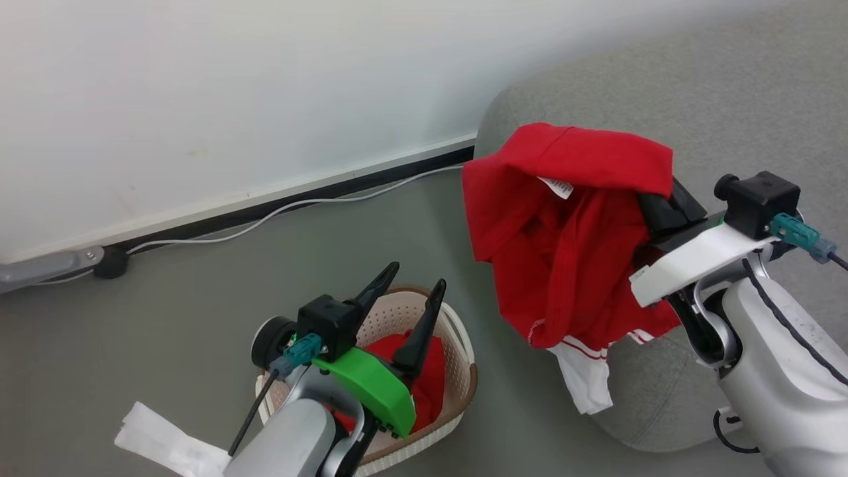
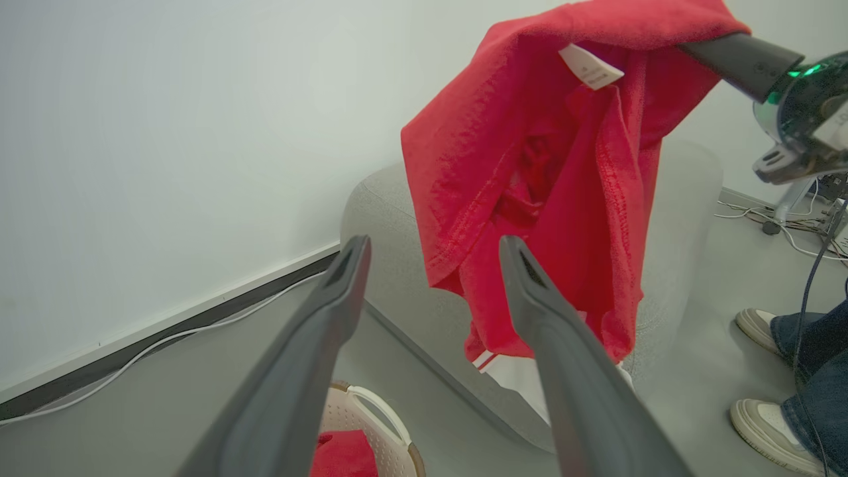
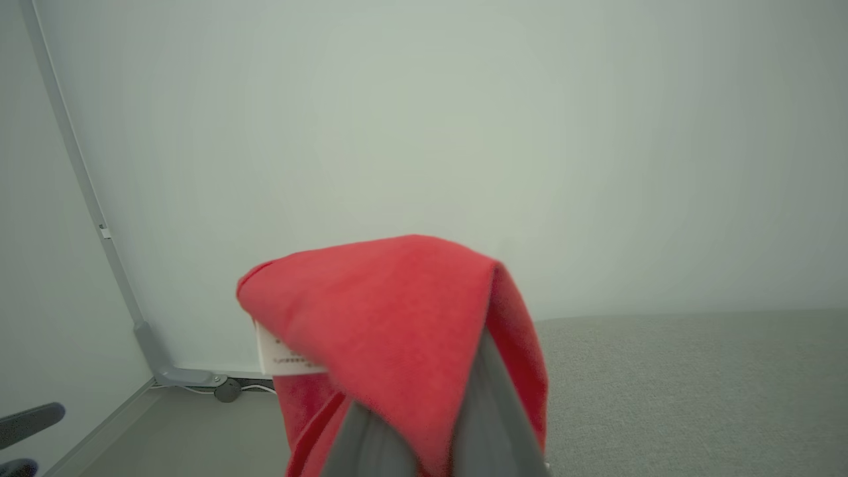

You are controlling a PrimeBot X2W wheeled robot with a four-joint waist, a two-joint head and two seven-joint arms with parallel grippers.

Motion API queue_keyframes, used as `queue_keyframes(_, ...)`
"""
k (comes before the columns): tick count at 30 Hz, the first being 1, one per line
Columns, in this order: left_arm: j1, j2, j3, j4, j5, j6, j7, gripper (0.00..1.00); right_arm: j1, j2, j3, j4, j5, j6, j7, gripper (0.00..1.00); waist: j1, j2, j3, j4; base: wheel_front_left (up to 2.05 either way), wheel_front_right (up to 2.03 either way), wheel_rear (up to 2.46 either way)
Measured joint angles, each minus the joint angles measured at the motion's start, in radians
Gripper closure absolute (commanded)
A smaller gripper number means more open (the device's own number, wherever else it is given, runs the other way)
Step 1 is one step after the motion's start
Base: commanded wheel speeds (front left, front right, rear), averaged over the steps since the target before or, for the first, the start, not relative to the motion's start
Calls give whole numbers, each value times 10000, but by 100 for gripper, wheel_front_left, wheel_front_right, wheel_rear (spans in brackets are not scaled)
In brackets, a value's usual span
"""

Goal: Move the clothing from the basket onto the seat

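Here, in the head view, the right gripper (image 1: 666, 209) is on the right with its dark fingers closed and buried in a red garment (image 1: 570, 238), which it holds up off the floor in front of the left end of the grey seat (image 1: 729, 99). The cloth drapes over the fingers and hangs in loose folds, with a white-striped hem (image 1: 586, 377) at the bottom beside the seat's rounded corner. On the near left the left gripper (image 1: 419, 275) has its jaws spread wide and holds nothing, just above the basket (image 1: 472, 377). The basket stands on the floor and holds a second red garment (image 1: 430, 371). A white cable (image 1: 278, 211) runs along the foot of the far wall, and a white sheet (image 1: 165, 440) lies at the near left. In the left wrist view, the left gripper (image 2: 434, 242) shows two parted fingers aimed at the red garment (image 2: 530, 165), clear of it. The right gripper (image 2: 729, 56) enters from the upper right under the top fold, near a white label (image 2: 589, 66). The seat (image 2: 384, 232) is behind the cloth, the basket (image 2: 371, 417) lies below, and a person's shoes (image 2: 762, 328) stand at the far right. In the right wrist view, the right gripper (image 3: 430, 444) is pressed shut under the red garment (image 3: 397, 311), with the seat (image 3: 695, 384) to the right.
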Motion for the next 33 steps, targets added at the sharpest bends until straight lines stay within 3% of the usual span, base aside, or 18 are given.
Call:
queue_keyframes(6, -3, -10, -148, -151, 92, 2, 0, 0, 2, -238, -268, -472, 332, 6, 138, 100, 0, 0, 322, -506, 0, 0, 0)
queue_keyframes(14, -120, 13, -247, -334, 387, 6, 92, 0, -120, -146, -405, -587, 1049, 259, 550, 100, 0, 0, 1032, -737, 0, 0, 0)
queue_keyframes(23, -955, 257, -318, -976, 794, 17, 487, 0, -2504, -518, -1206, -558, 1087, 270, 1060, 100, 0, 0, 2128, -583, 0, 0, 0)
queue_keyframes(26, -1239, 334, -259, -1229, 945, 94, 608, 0, -3432, -533, -1806, -378, 1611, 236, 1346, 100, 0, 0, 2495, -465, 0, 0, 0)
queue_keyframes(33, -1872, 355, -165, -1896, 1197, 96, 838, 0, -5600, -993, -2913, 56, 2105, -215, 1935, 100, 1, 0, 3384, -137, 0, 0, 0)
